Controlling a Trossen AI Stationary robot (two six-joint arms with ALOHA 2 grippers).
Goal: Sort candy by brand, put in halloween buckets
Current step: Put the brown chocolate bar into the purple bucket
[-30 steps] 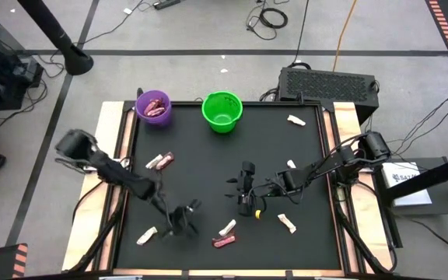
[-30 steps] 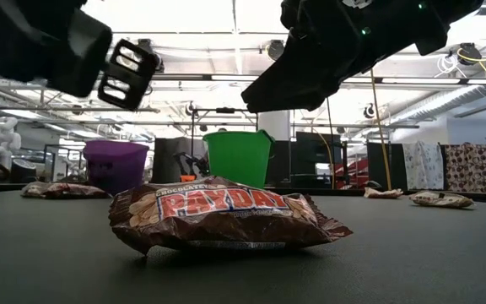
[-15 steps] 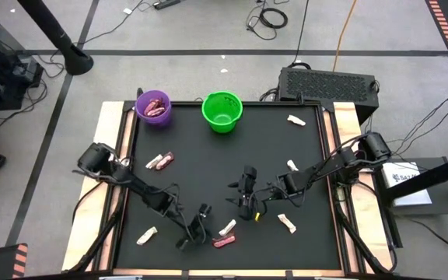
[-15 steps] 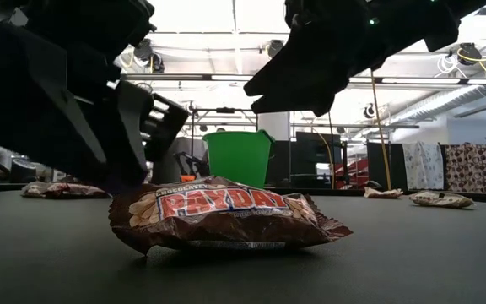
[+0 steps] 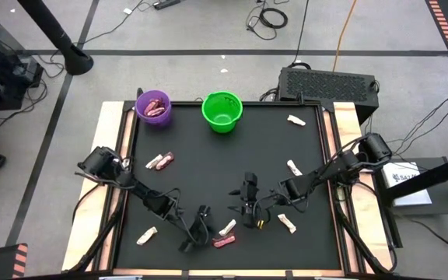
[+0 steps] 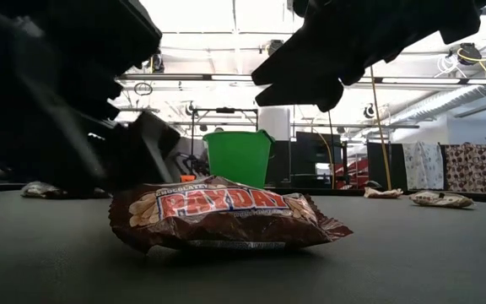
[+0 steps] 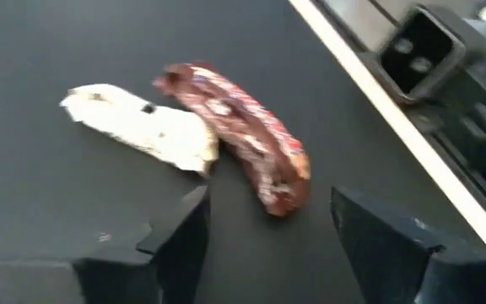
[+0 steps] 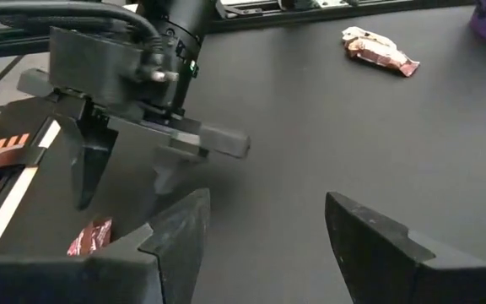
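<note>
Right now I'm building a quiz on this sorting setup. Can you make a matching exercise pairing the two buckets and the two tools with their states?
Things:
1. purple bucket
2. green bucket
3. left tool
4. right tool

States:
A. no candy visible inside
B. open, near the middle of the table
C. pink-red bars inside
D. open, aimed at a red bar beside a white bar

Pairs: 1-C, 2-A, 3-D, 4-B
</note>
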